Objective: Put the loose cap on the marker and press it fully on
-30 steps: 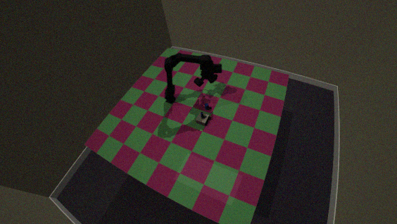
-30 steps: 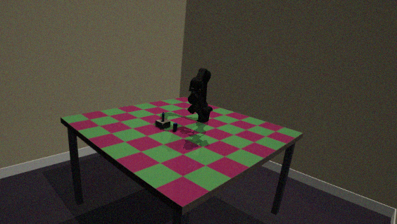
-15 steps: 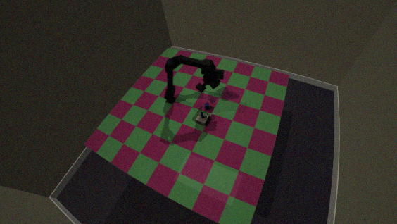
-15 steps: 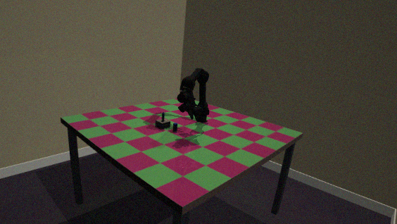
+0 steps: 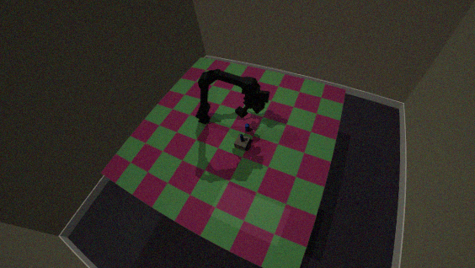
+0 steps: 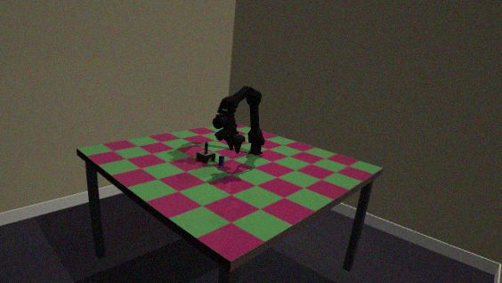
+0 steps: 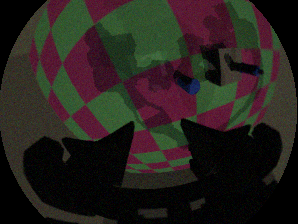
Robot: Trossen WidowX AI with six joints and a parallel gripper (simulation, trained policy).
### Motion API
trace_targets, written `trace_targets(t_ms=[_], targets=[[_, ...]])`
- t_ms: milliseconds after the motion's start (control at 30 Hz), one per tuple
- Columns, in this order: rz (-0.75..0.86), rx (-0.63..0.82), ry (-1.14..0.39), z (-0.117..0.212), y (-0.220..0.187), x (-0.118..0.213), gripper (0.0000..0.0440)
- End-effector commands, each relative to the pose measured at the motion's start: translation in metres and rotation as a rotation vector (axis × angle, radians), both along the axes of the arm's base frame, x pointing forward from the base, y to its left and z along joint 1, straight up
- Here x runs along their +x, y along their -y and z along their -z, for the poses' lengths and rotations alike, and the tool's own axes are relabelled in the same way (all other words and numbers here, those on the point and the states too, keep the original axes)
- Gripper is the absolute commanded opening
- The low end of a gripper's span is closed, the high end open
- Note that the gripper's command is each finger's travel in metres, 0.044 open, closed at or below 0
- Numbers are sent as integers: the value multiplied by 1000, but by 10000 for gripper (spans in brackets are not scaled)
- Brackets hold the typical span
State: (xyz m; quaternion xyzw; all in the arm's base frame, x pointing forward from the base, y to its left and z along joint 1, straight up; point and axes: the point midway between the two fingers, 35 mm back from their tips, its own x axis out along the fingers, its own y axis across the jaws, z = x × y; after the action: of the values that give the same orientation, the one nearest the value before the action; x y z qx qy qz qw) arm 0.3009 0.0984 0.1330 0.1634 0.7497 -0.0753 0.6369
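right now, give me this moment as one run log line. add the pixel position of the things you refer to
jaws [image 6: 234, 152]: open, nothing held | cap [image 5: 247, 126] [image 6: 222, 161] [image 7: 190, 84]: loose on table, off marker | marker [image 5: 242, 137] [image 6: 206, 148] [image 7: 244, 67]: upright in holder block [image 5: 240, 147] [image 6: 203, 157] [image 7: 229, 75], uncapped

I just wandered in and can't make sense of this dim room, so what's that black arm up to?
The robot arm isn't holding anything: its gripper hangs open above the checkered table. A small blue cap stands loose beside a holder block, where a marker stands upright, uncapped. It looks set to go for the cap, though that's my guess.
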Motion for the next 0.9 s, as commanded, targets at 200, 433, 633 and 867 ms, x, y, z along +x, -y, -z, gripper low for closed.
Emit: trace_targets(t_ms=[200,433,633,867], targets=[[-6,-47,29,8,28,17,334],[-17,-76,32,16,45,24,326],[-36,-95,16,24,55,23,320],[-67,-107,-5,36,61,19,309]])
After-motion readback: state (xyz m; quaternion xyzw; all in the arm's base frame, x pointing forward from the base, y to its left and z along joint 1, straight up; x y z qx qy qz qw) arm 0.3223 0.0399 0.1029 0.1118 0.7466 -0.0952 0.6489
